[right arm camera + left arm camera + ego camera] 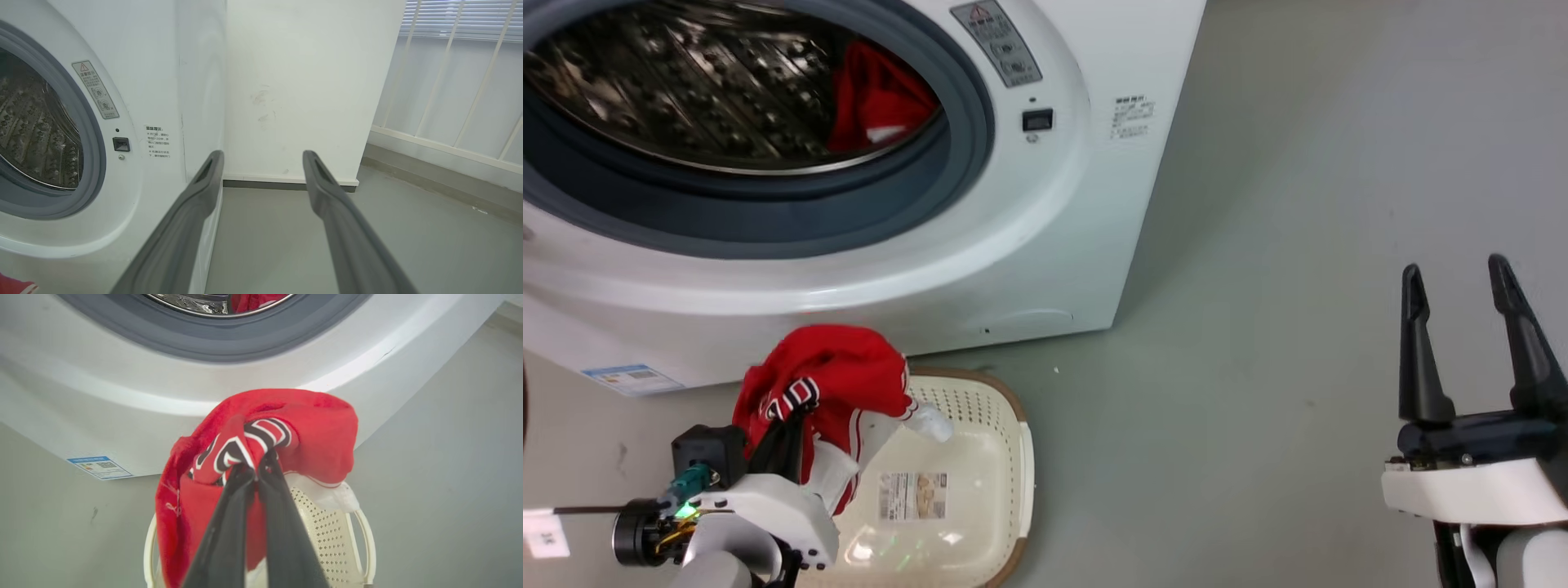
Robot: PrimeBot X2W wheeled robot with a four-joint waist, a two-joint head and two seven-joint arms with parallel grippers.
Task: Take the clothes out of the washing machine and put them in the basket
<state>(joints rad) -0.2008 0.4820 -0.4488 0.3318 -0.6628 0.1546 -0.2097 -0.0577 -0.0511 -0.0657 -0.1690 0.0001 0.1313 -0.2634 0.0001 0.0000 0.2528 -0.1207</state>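
Observation:
My left gripper (788, 412) (255, 467) is shut on a red jersey (837, 384) (314, 437) with black-and-white lettering. It hangs over the near-left end of the cream basket (980, 498) (327, 535), below the washing machine (1029, 237) (122, 404) (155, 61). Another red garment (878, 98) (249, 300) lies inside the steel drum (686, 82) (32, 134), at its right side. My right gripper (1458, 282) (263, 157) stands open over bare floor to the right of the machine, holding nothing.
A grey rubber rim (768, 220) rings the open porthole. The basket's base carries a label sticker (913, 496). Grey floor (1298, 245) stretches to the right. A white wall (306, 81) and a railing (457, 81) stand beyond the machine.

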